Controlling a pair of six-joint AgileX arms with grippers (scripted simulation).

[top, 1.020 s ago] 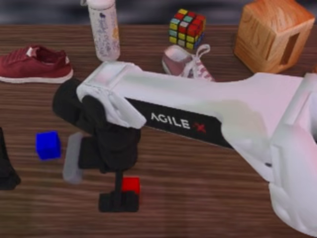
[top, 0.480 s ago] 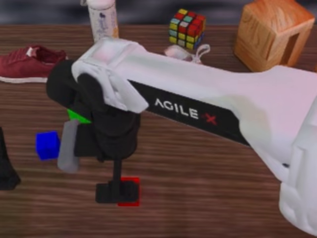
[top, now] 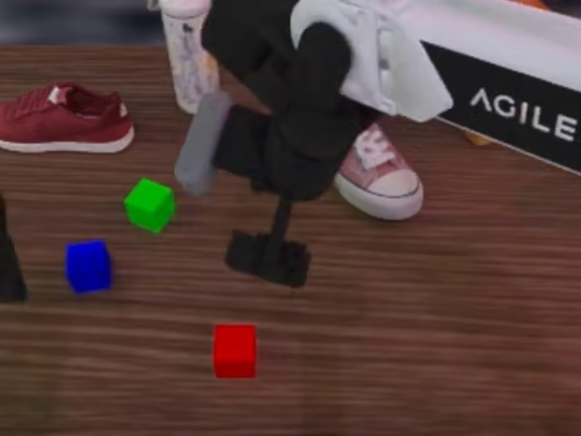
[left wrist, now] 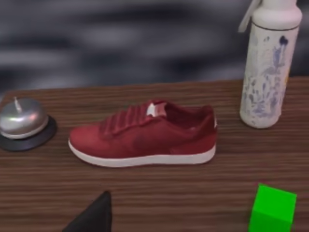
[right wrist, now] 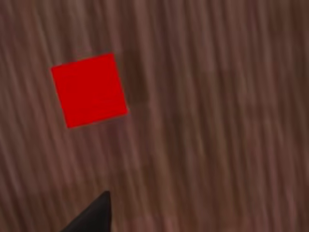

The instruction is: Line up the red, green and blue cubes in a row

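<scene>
The red cube (top: pixel 235 350) rests alone on the table near the front, and it also fills part of the right wrist view as the red cube (right wrist: pixel 89 90). Left of it lie the blue cube (top: pixel 88 265) and, farther back, the green cube (top: pixel 149 204), also seen in the left wrist view (left wrist: pixel 272 209). My right gripper (top: pixel 269 258) hangs open and empty above the table, behind the red cube and clear of it. My left gripper (top: pixel 9 272) is parked at the left edge, open, left of the blue cube.
A dark red shoe (top: pixel 64 116) and a white speckled bottle (top: pixel 189 54) stand at the back left. A pink sneaker (top: pixel 381 177) lies partly under my right arm. A silver bell (left wrist: pixel 21 121) sits left of the red shoe.
My right gripper has let go of the red cube and risen back and to the right. The cube stays where it was set. The green cube and pink sneaker are uncovered.
</scene>
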